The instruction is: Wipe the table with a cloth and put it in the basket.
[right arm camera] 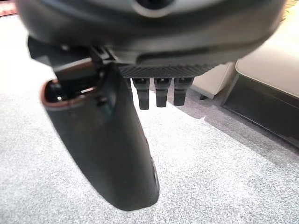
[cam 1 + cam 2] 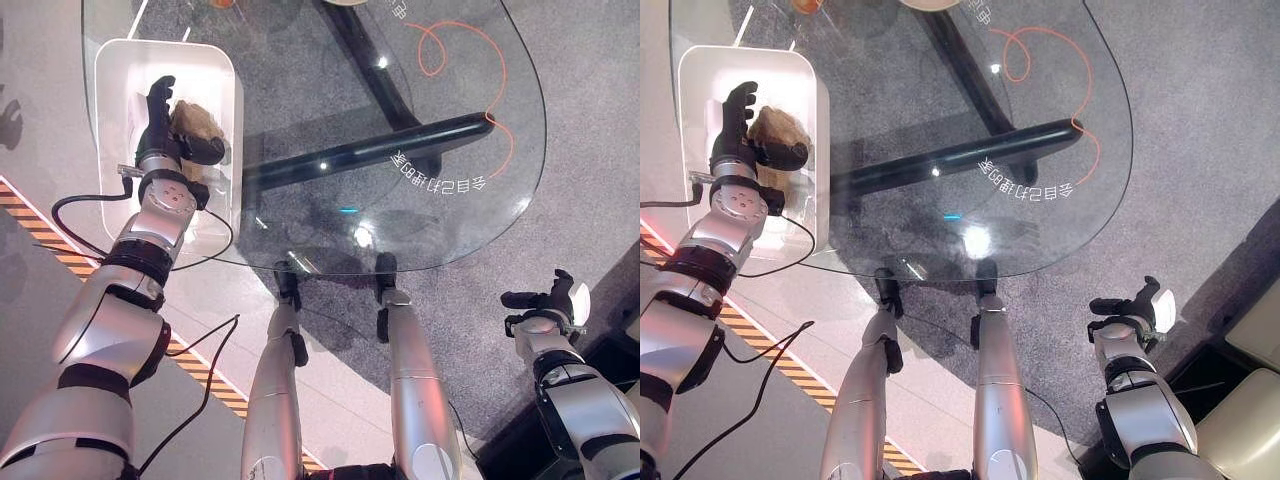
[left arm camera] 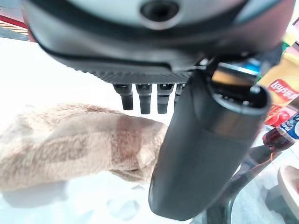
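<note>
Now your left hand [image 2: 160, 125] hangs open above the soft, light cloth [image 3: 70, 144] in the basket [image 2: 215, 70]; pinch any fold.

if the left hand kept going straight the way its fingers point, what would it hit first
Probably the far wall of the white basket. The left hand hangs over the basket with straight fingers pointing along it, the tan cloth lying just beside them. Depth is unclear, so it might pass above the rim.
</note>
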Robot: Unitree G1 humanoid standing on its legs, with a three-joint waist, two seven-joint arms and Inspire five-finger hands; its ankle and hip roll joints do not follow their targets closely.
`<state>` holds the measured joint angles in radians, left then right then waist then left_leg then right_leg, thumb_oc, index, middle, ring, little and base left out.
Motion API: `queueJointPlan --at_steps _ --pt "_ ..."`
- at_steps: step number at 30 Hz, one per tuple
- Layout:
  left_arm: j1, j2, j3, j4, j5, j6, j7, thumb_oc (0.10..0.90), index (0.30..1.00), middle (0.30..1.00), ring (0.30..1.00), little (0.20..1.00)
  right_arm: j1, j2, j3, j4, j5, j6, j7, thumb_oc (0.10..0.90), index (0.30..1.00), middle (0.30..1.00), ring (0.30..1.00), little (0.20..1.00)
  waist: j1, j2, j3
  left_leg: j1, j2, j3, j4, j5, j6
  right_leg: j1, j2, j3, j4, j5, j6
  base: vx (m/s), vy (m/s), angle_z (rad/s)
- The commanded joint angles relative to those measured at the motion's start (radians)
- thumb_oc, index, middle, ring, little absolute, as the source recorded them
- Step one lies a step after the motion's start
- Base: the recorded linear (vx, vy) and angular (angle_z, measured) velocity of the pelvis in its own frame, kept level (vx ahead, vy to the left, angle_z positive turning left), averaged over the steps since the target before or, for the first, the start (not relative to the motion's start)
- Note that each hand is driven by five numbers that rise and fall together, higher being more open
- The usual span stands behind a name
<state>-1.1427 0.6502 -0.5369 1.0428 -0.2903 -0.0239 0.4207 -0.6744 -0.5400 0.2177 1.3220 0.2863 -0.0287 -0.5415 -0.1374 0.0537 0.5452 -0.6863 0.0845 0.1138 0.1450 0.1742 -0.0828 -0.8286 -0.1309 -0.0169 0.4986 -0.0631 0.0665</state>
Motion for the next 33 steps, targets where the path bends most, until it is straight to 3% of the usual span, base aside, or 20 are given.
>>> queueJointPlan --at_steps 1,11,21,33 --pt "-0.087 0.065 0.070 0.025 0.034 -0.038 0.056 0.800 0.900 0.900 0.900 0.900 0.055 -0.040 0.014 0.019 0.000 0.004 -0.036 0.800 0.900 0.900 0.900 0.900 0.010 -0.016 -0.025 -0.009 -0.038 -0.010 0.139 -0.160 0.022 0.060 0.060 -0.031 -0.152 0.069 0.003 0.00 0.000 0.00" --pt "-0.081 0.091 0.079 -0.013 0.010 -0.074 0.078 0.800 0.900 0.900 0.900 0.900 0.072 -0.026 0.013 0.013 0.007 -0.008 -0.033 0.800 0.900 0.900 0.900 0.900 0.017 -0.013 -0.025 0.051 -0.038 -0.023 0.066 -0.129 0.018 0.113 0.063 -0.024 -0.204 0.094 0.013 -0.01 -0.020 0.01" --pt "0.002 0.180 0.134 -0.130 0.007 -0.164 0.072 0.800 0.900 0.900 0.900 0.900 0.169 -0.018 -0.044 0.022 0.011 -0.021 -0.007 0.800 0.900 0.900 0.900 0.900 0.038 0.005 -0.025 0.301 -0.038 -0.017 -0.071 -0.106 0.001 0.356 0.030 -0.035 -0.311 0.113 0.047 0.01 -0.047 0.01" --pt "0.269 0.277 0.297 -0.264 -0.027 -0.208 0.037 0.800 0.900 0.900 0.900 0.900 0.400 -0.015 -0.113 0.035 -0.027 -0.071 0.057 0.800 0.900 0.900 0.900 0.900 0.066 0.044 -0.242 0.588 -0.042 -0.010 -0.215 -0.105 -0.015 0.681 -0.003 -0.062 -0.461 0.099 0.050 0.10 -0.031 0.04"
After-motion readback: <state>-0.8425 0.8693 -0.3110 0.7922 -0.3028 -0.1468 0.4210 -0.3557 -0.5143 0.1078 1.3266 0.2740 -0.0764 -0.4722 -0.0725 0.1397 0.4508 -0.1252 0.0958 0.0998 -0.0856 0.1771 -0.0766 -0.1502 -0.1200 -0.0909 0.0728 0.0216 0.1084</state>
